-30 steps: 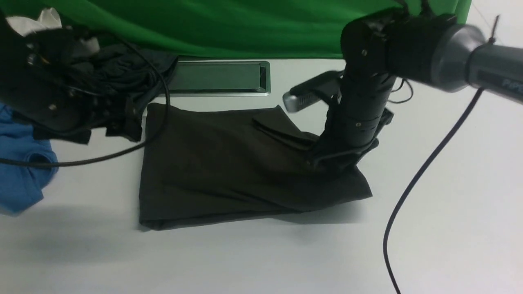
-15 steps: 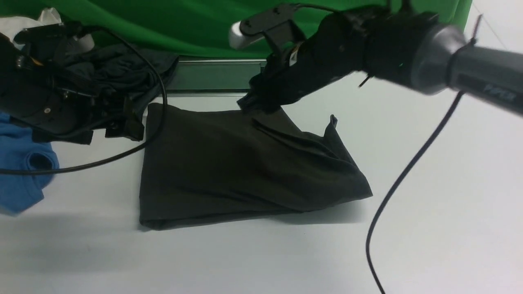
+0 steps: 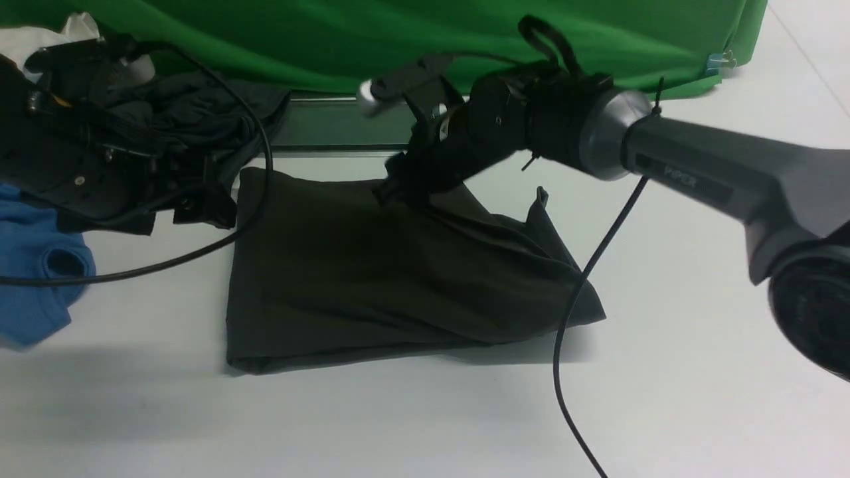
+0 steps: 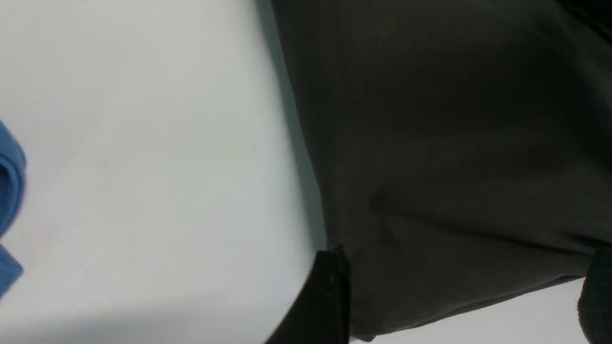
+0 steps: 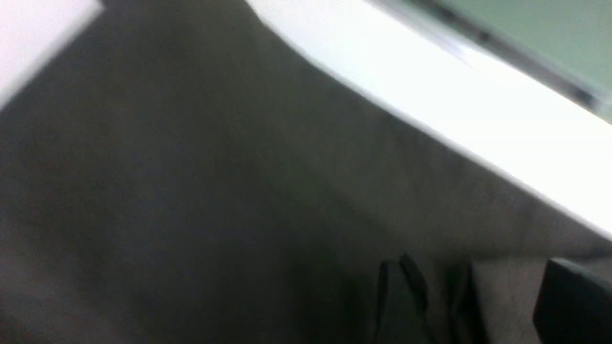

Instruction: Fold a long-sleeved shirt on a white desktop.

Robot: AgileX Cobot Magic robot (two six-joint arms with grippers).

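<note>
The long-sleeved shirt [image 3: 398, 279] lies folded into a dark, rough rectangle in the middle of the white desktop [image 3: 697, 332]; its right corner stands up in a small peak. My right gripper [image 3: 396, 189] reaches across to the shirt's far edge, jaws apart just above the cloth with nothing pinched. In the blurred right wrist view the shirt [image 5: 191, 191] fills the frame behind the open right gripper [image 5: 483, 306]. My left gripper [image 3: 199, 202] hovers at the shirt's far left corner. In the left wrist view the shirt [image 4: 454, 143] lies under the open left gripper [image 4: 464, 306].
A crumpled slate-grey garment [image 3: 192, 113] sits at the back left under my left arm. A blue garment [image 3: 33, 285] lies at the left edge. The silver-framed hatch [image 3: 339, 126] and green backdrop [image 3: 332, 40] are behind the shirt. Black cables [image 3: 578, 318] trail over the table.
My right gripper let go of the shirt's right side, swung left to the far edge and opened wider. The released corner stands up. The left arm barely moved.
</note>
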